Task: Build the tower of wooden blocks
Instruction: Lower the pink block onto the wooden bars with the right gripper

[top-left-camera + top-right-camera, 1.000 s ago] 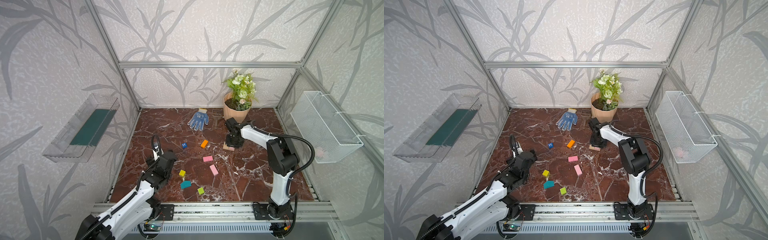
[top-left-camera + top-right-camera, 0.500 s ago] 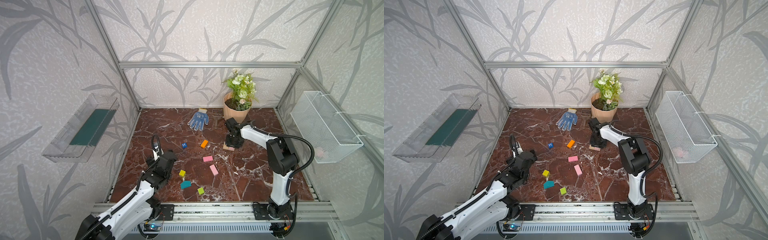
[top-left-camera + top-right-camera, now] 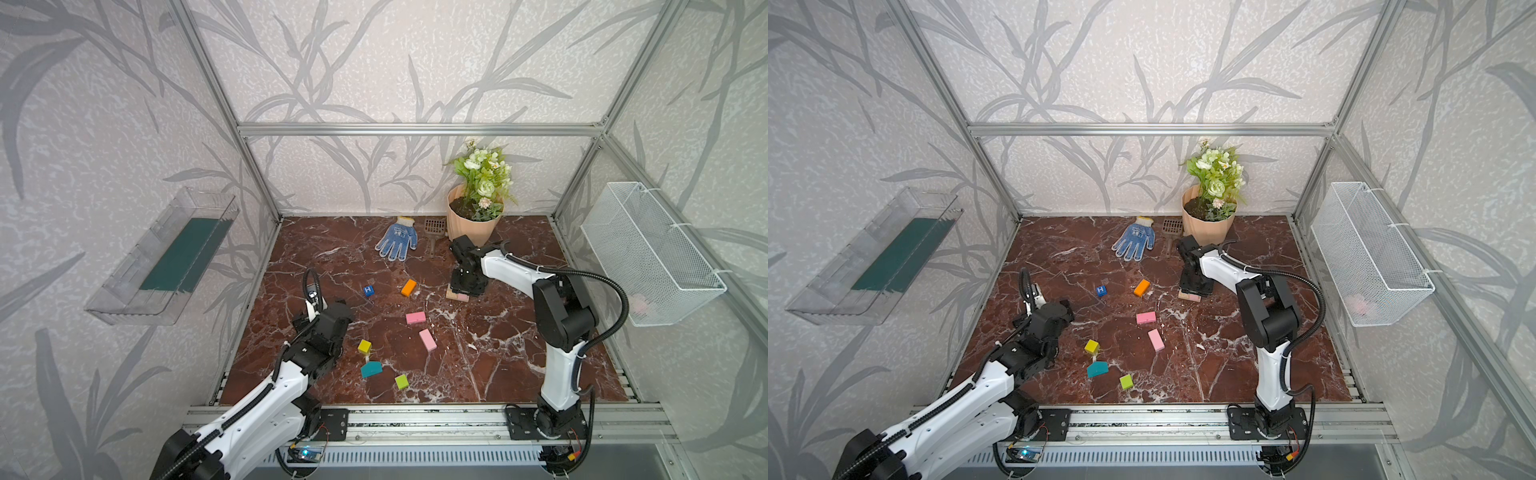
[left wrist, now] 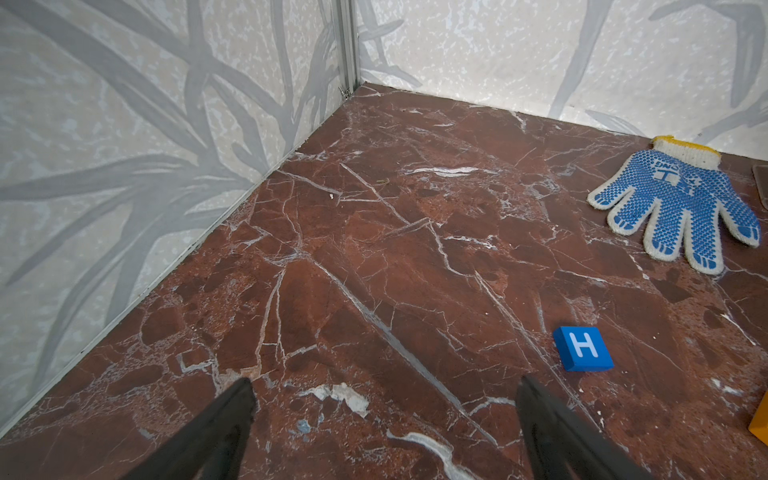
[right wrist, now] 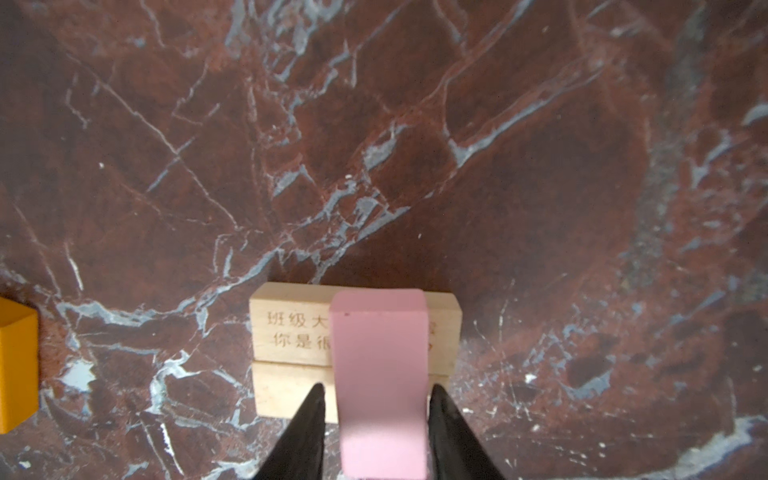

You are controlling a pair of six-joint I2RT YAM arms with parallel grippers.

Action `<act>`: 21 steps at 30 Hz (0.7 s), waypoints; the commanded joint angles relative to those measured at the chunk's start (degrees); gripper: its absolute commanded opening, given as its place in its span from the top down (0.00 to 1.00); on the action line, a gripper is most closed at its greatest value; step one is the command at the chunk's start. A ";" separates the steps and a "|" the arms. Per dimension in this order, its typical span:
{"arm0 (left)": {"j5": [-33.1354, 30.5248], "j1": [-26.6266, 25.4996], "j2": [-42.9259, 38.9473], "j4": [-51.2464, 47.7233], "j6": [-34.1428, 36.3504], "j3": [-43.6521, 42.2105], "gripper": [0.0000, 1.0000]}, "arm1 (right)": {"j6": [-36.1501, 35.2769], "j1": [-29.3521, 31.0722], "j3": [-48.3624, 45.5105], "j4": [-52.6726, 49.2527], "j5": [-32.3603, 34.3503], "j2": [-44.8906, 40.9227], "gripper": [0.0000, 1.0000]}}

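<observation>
right gripper (image 5: 377,399): jaws slightly parted, straddling the pink oblong wooden block (image 5: 380,353), sliver of gap on one side | wood block tower (image 3: 457,296): pink block lies crosswise on two tan engraved wooden blocks (image 5: 291,332), near the ribbed peach flowerpot (image 3: 473,228) | left gripper (image 4: 384,399): jaws wide apart, empty, above the red marble floor (image 4: 374,249), near the blue "H" wooden cube (image 4: 584,348)

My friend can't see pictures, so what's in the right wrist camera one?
A pink block lies across two tan blocks set side by side, its near end inside the slightly open right claw. They sit on a red marble table, and an orange block peeks in at one edge.
</observation>
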 commanded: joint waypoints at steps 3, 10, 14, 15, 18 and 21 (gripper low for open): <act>-0.64 0.19 -0.26 0.50 -0.57 1.51 0.02 | 0.94 -0.19 -0.15 -0.59 0.62 0.46 0.62; -0.51 0.19 -0.20 0.48 -0.56 1.52 0.02 | 1.37 -0.25 -0.23 -1.00 1.04 0.51 0.64; -0.50 0.19 -0.27 0.51 -0.52 1.51 0.02 | 1.34 -0.32 -0.21 -1.04 1.08 0.53 0.64; -0.50 0.19 -0.24 0.50 -0.57 1.55 0.02 | 1.39 -0.38 -0.24 -1.04 1.08 0.58 0.64; -0.50 0.19 -0.20 0.48 -0.53 1.51 0.02 | 1.34 -0.40 -0.32 -1.09 1.08 0.36 0.64; -0.49 0.19 -0.24 0.49 -0.53 1.56 0.02 | 1.47 -0.46 -0.39 -1.07 1.13 0.17 0.64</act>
